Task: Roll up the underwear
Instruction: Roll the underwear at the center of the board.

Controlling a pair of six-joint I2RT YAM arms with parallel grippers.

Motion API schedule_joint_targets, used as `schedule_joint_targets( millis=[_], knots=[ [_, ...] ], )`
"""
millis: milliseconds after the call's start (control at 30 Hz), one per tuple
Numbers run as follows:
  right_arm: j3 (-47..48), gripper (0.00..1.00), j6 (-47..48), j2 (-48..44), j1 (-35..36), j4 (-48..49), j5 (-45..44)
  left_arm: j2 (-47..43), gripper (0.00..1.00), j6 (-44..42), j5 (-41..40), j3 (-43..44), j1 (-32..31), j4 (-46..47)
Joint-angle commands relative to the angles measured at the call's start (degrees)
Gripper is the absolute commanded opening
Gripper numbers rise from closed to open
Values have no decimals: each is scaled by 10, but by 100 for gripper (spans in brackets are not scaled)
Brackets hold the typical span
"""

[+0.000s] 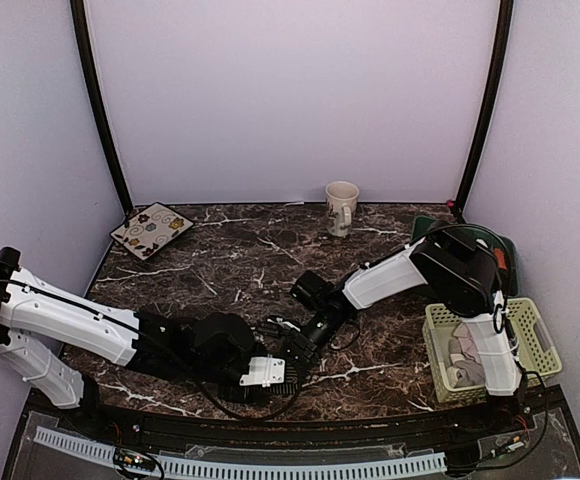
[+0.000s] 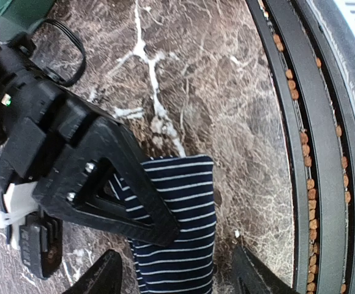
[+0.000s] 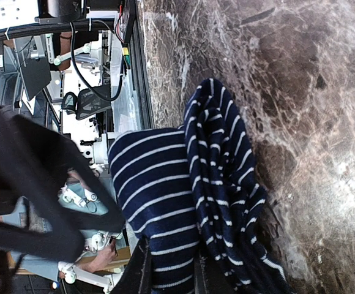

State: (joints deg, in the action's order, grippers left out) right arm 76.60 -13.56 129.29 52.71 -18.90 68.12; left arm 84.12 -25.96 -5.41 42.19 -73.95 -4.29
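Partway: navy white-striped cloth underwear (image 2: 186, 208) loosely folded on tabletop (image 2: 196, 73), not yet rolled. Pinched by right hand (image 3: 172, 272); left hand (image 2: 177, 278) open astride it.

The white-and-black left arm (image 1: 70, 320) and right arm (image 1: 385, 278) stretch low, wrists nearly meeting. The black two-finger left gripper (image 2: 177, 275) gapes; the right gripper (image 3: 171, 275) seems pinched on navy white-striped cloth underwear (image 3: 159, 196).

White arms (image 1: 70, 320) (black joints (image 1: 220, 340), cables (image 2: 83, 58))
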Motion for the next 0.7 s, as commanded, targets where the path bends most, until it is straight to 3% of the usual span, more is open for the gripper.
schedule_joint_targets(
  millis=[0, 533, 667],
  knots=[
    [-22, 0, 13, 28, 1, -17, -106, -13, 64, 8, 14, 2, 6, -2],
    [-23, 0, 19, 25, 0, -21, -108, 51, 66, 37, 8, 2, 24, -23],
    [-25, 0, 22, 24, 1, -22, -110, 58, 56, 36, 26, 3, 25, -35]
  ],
)
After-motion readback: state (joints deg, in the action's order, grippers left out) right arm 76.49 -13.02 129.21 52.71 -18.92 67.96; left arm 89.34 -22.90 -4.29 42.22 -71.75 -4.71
